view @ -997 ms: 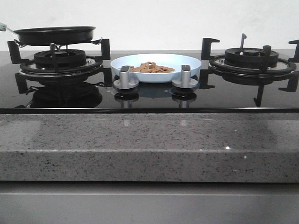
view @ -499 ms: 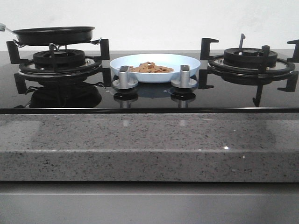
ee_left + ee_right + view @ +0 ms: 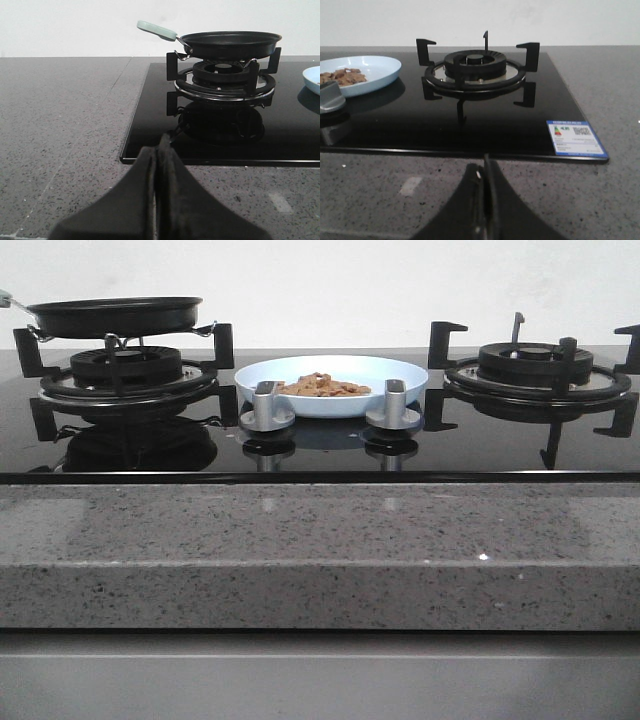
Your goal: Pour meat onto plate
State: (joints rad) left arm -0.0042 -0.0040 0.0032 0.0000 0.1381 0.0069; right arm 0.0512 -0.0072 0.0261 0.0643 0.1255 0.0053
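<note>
The pale blue plate [image 3: 332,383] sits on the black hob between the two burners, with a heap of orange-brown meat [image 3: 322,386] lying in it. The plate [image 3: 367,70] and meat [image 3: 342,77] also show in the right wrist view, and the plate's edge [image 3: 313,80] shows in the left wrist view. The black frying pan [image 3: 115,315] rests on the left burner. My left gripper [image 3: 159,150] is shut and empty over the stone counter before the hob. My right gripper [image 3: 485,167] is shut and empty over the counter's right front. Neither gripper shows in the front view.
Two silver knobs [image 3: 268,406] [image 3: 393,403] stand in front of the plate. The right burner grate [image 3: 537,365] stands bare. The pan's pale green handle [image 3: 157,30] points away from the plate. A label [image 3: 575,137] is on the hob's near right corner.
The front view has shifted very slightly; nothing on the hob has moved.
</note>
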